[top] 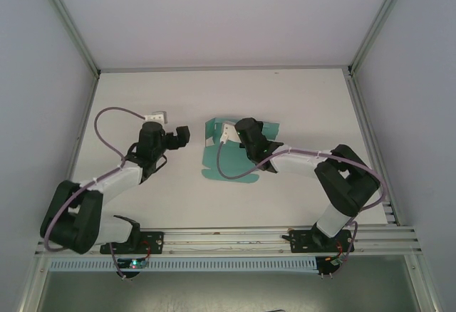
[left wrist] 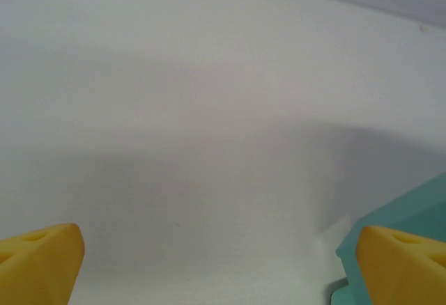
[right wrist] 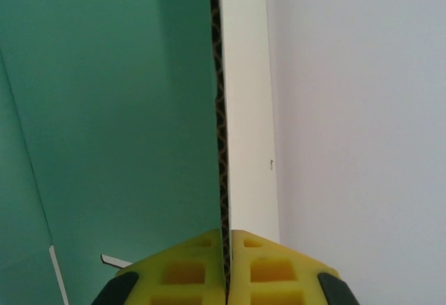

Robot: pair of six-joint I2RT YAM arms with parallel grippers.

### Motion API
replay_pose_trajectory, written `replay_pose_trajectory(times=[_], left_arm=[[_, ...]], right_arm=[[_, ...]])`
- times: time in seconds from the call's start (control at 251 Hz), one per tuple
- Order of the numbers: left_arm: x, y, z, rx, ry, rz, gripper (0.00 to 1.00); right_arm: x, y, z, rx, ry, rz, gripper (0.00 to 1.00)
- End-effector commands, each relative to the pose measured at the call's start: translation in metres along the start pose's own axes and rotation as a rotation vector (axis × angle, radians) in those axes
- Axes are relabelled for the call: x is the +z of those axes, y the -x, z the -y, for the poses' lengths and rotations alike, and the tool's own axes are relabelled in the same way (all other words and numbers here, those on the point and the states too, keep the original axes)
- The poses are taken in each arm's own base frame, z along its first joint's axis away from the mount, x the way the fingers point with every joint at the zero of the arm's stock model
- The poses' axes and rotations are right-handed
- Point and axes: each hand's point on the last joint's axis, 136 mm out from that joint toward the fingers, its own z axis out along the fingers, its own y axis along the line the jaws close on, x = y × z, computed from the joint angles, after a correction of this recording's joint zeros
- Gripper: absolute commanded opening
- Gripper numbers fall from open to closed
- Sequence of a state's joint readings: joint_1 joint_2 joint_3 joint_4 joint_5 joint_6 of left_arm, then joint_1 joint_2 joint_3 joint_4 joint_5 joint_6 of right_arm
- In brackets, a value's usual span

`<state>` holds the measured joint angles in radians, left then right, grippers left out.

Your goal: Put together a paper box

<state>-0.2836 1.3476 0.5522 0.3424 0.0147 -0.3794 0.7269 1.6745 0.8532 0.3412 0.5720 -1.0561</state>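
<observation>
The paper box (top: pixel 217 157) is a teal card sheet with creases and flaps, lying mid-table with its far-left flap raised. My right gripper (top: pixel 226 134) is shut on the raised far panel. In the right wrist view its yellow fingers (right wrist: pixel 174 274) pinch the card edge-on, so the paper box (right wrist: pixel 111 110) shows its teal face on the left, with the white table and a pale wall on the right of the right gripper (right wrist: pixel 226 267). My left gripper (top: pixel 183 135) hovers open just left of the sheet. In its wrist view the left gripper (left wrist: pixel 219 263) has bare table between its fingertips (left wrist: pixel 38 260), and a corner of the paper box (left wrist: pixel 418 211) lies behind the right fingertip.
The white table (top: pixel 299 105) is walled on three sides by pale panels with metal corner posts (top: pixel 68 23). A slotted metal rail (top: pixel 228 237) runs along the near edge, where both arm bases are bolted. Purple cables loop off both arms.
</observation>
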Motion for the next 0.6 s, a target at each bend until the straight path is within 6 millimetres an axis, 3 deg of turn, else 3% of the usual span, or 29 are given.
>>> replay_pose_trajectory(times=[0.0, 0.088, 0.18, 0.387, 0.599], left_arm=[[0.019, 0.001, 0.028, 0.085, -0.156, -0.022, 1.0], [0.037, -0.004, 0.04, 0.111, -0.232, -0.044, 1.0], [0.052, -0.009, 0.058, 0.125, -0.339, -0.083, 0.92], [0.057, -0.022, 0.101, 0.162, -0.608, -0.086, 0.89], [0.071, -0.038, 0.112, 0.224, -0.591, -0.123, 0.81]], right_arm=[[0.004, 0.003, -0.001, -0.037, -0.05, -0.017, 0.0], [0.008, 0.004, -0.002, -0.061, -0.072, -0.02, 0.0], [0.012, 0.002, -0.007, -0.067, -0.072, -0.02, 0.0], [0.012, 0.0, -0.013, -0.054, -0.056, -0.037, 0.0], [0.007, 0.004, -0.015, -0.039, -0.027, -0.027, 0.0]])
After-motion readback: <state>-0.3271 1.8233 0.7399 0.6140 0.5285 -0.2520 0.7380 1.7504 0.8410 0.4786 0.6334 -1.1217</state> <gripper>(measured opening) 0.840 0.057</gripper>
